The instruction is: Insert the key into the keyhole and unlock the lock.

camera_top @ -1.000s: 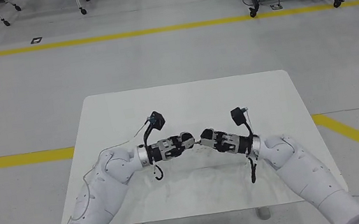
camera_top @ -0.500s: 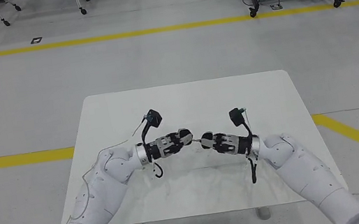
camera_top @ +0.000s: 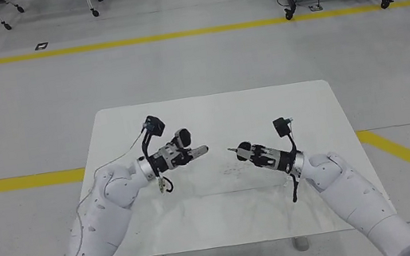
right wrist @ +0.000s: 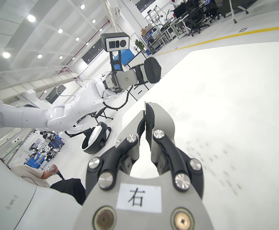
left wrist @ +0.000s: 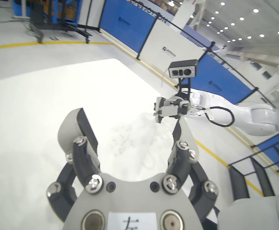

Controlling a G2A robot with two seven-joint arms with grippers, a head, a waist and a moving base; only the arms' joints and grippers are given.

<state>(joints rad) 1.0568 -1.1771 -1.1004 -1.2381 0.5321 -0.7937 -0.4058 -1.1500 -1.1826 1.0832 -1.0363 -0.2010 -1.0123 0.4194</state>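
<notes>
The left gripper [left wrist: 130, 122] hangs above the smooth white table [camera_top: 266, 106], its ribbed black pads [left wrist: 87, 128] spread wide. The right gripper [right wrist: 146, 110] is pressed together, pinching what looks like the key [right wrist: 145, 105], a thin flat metal sliver, over faint dark scuffs [right wrist: 209, 148].

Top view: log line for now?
left gripper open, empty | right gripper shut on thin silver metal sliver, maybe key | both above white rectangular table, apart

White table [camera_top: 211, 115], yellow floor line [camera_top: 174, 34], blue panels [left wrist: 122, 28]
</notes>
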